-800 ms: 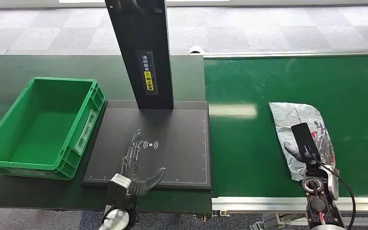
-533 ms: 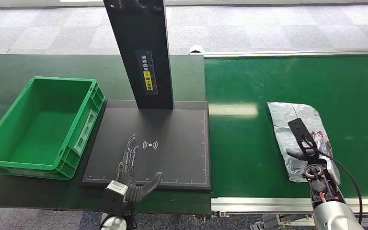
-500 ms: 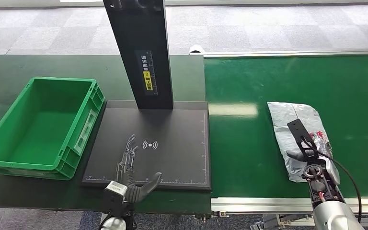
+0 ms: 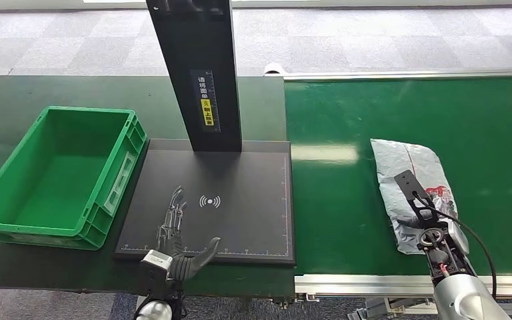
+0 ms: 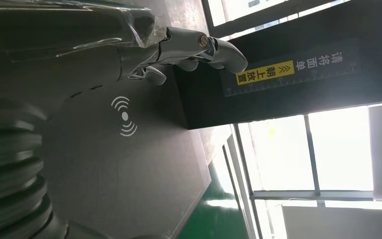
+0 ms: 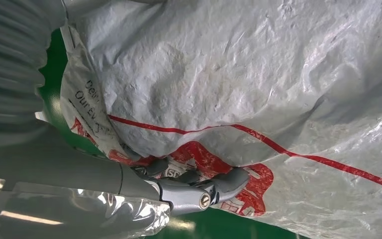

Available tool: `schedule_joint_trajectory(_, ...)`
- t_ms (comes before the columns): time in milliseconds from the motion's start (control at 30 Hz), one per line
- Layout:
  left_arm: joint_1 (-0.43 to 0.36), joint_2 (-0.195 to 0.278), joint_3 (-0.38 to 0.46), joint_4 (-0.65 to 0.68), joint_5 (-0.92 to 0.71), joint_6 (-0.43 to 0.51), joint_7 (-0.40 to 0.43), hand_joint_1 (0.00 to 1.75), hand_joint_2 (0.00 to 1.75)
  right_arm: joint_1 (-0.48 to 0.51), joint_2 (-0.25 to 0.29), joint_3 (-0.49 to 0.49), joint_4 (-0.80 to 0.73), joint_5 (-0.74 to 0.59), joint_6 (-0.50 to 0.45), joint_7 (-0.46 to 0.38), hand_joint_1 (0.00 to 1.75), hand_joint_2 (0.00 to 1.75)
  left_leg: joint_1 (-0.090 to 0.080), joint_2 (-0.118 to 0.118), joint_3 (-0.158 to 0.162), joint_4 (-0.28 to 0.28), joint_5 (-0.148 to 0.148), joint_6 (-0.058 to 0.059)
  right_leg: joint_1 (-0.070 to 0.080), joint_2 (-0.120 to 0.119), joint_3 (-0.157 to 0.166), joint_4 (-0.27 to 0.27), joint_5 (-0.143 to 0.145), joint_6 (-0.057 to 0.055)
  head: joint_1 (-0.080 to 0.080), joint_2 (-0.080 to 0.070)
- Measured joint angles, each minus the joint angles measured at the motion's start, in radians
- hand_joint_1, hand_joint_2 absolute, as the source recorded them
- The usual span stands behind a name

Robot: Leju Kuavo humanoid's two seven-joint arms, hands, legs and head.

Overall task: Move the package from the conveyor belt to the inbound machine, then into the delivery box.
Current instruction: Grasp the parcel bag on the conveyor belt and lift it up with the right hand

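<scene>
The package (image 4: 407,167) is a crumpled silver-grey mailer bag with red print, lying on the green conveyor belt (image 4: 347,113) at the right. My right hand (image 4: 428,217) sits on its near end. In the right wrist view its fingers (image 6: 199,191) rest open against the bag (image 6: 229,64) by the red print. The inbound machine is a black scanning pad (image 4: 240,180) with a black post (image 4: 203,73). My left hand (image 4: 173,230) hovers over the pad's near edge, fingers straight and apart, holding nothing; the left wrist view has those fingers (image 5: 199,47) above the pad (image 5: 124,169).
An empty green delivery box (image 4: 13,227) stands on the dark table (image 4: 27,93) left of the pad. The post carries a yellow label (image 4: 206,107). The belt's metal rail (image 4: 373,283) runs along its near edge.
My right hand moved lower at the bag and kept its fingers open. The left hand drew back a little toward the pad's near edge.
</scene>
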Motion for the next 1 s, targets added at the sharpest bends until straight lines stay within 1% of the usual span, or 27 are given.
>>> schedule_joint_trajectory(433,0.000,0.000,0.002,0.000,0.000,0.000,0.000,0.00,1.75,-0.003,0.000,0.004,0.016,0.000,0.001,0.000,0.00,1.75,0.000,0.000,0.000,0.000,0.000,0.000,0.000,0.000,0.000,0.000,0.000,0.000,0.000,0.000)
schedule_joint_trajectory(500,0.000,0.000,0.002,0.000,0.000,-0.001,0.000,0.00,1.75,-0.005,0.000,0.004,0.018,0.008,0.019,0.009,0.00,1.75,0.000,0.000,0.000,0.000,0.000,0.000,0.000,0.000,0.000,0.000,0.000,0.000,0.000,0.000)
schedule_joint_trajectory(533,0.000,0.000,0.002,0.000,-0.001,-0.002,0.000,0.00,1.75,-0.006,0.000,0.005,0.019,0.015,0.036,0.018,0.05,1.75,0.000,0.000,0.000,0.000,0.000,0.000,0.000,0.000,0.000,0.000,0.000,0.000,0.000,0.000)
schedule_joint_trajectory(633,0.000,0.000,0.003,0.000,-0.003,-0.003,0.001,0.00,1.75,-0.008,-0.001,0.010,0.023,0.050,0.080,0.046,1.34,1.75,0.000,0.000,0.000,0.000,0.000,0.000,0.000,-0.001,0.000,0.000,0.000,0.000,0.000,0.000)
schedule_joint_trajectory(667,0.001,0.000,0.003,0.000,-0.005,-0.003,0.001,0.00,1.75,-0.008,-0.001,0.013,0.024,0.063,0.088,0.054,1.73,1.75,0.000,0.000,0.000,0.000,0.000,0.000,0.000,-0.001,0.000,0.000,0.000,0.000,0.000,0.000)
schedule_joint_trajectory(800,0.004,0.000,0.004,0.000,-0.017,0.000,0.006,0.00,1.75,-0.003,-0.002,0.027,0.027,0.109,0.092,0.074,1.75,1.75,0.000,-0.001,0.000,0.000,0.000,0.000,0.000,-0.003,0.000,0.000,0.000,0.000,0.000,0.000)
schedule_joint_trajectory(867,0.007,0.000,0.008,-0.002,-0.018,-0.001,0.005,0.00,1.75,-0.003,0.000,0.029,0.027,0.117,0.079,0.064,1.75,1.75,0.000,-0.001,0.000,0.000,0.000,0.000,0.000,-0.003,0.001,0.000,0.000,0.000,0.000,0.000)
schedule_joint_trajectory(900,0.010,0.000,0.011,-0.008,-0.016,-0.002,0.002,0.00,1.75,-0.003,0.004,0.029,0.027,0.110,0.074,0.043,1.75,1.75,0.000,-0.001,0.000,0.000,0.000,0.000,0.000,-0.003,0.001,0.000,0.000,0.000,0.000,0.000)
schedule_joint_trajectory(1000,0.016,0.002,0.013,-0.065,-0.014,-0.010,-0.007,0.00,1.75,-0.008,0.030,0.020,0.024,0.065,0.084,-0.067,1.75,1.75,0.000,0.002,0.001,0.000,0.000,0.000,0.001,0.000,0.001,0.000,0.000,0.000,0.000,0.000)
